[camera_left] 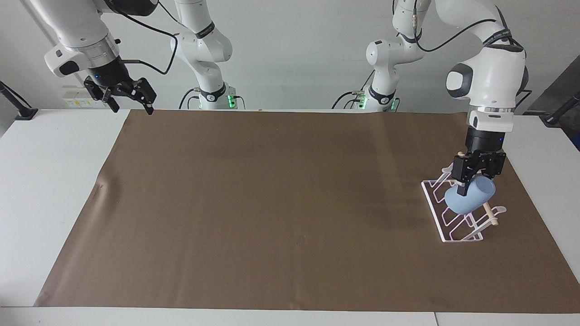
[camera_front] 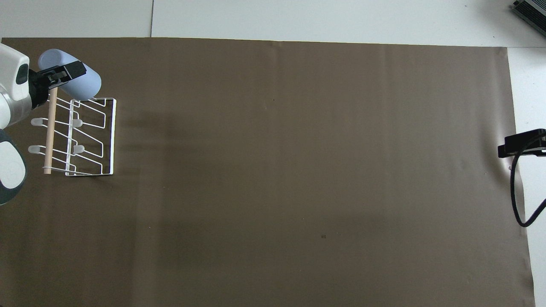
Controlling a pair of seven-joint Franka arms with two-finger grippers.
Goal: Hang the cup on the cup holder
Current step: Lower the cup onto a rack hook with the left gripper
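At the left arm's end of the table, the left gripper [camera_left: 463, 184] held the cup [camera_left: 469, 200] tilted over the cup holder [camera_left: 446, 228], jaws clamped across its body. The cup looked light, stiff and smooth — prone to slip — so a grip around its body suited it. Waiting over the table's right-arm end — the right gripper [camera_left: 131, 100] had its jaws apart.

Left arm: reaches out, wrist tilted.
Left gripper [camera_left: 466, 189]: clamped on the cup [camera_left: 469, 200], low over the cup holder [camera_left: 453, 222].
Right arm: waits, raised, wrist pointing straight down.
Right gripper [camera_left: 131, 105]: fingers spread, nothing held.
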